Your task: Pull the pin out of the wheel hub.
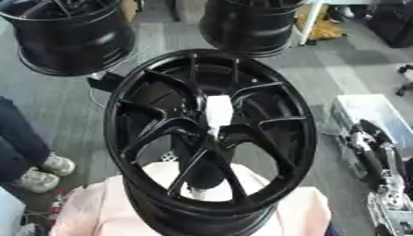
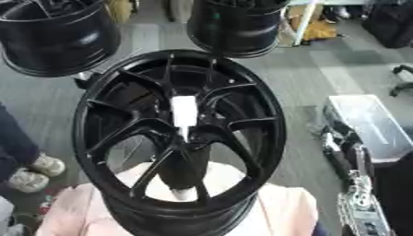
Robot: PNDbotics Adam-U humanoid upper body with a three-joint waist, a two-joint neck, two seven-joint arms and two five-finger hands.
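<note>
Right hand (fingers unclear) hangs well away from black wheel hub; white pin seated.

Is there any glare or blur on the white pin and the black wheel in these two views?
Left eye view: the white pin is washed out, its edges soft; the wheel hub looks blurred, with pale sheen on the spokes. Right eye view: the same pin is slightly crisper; glare streaks the rim of the far wheel.

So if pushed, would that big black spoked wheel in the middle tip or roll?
The black spoked wheel looks metal, so probably heavy and stiff. It sits on a pale pink cloth-covered support, which may damp sliding. Being round, it could roll if tipped onto its rim.
</note>
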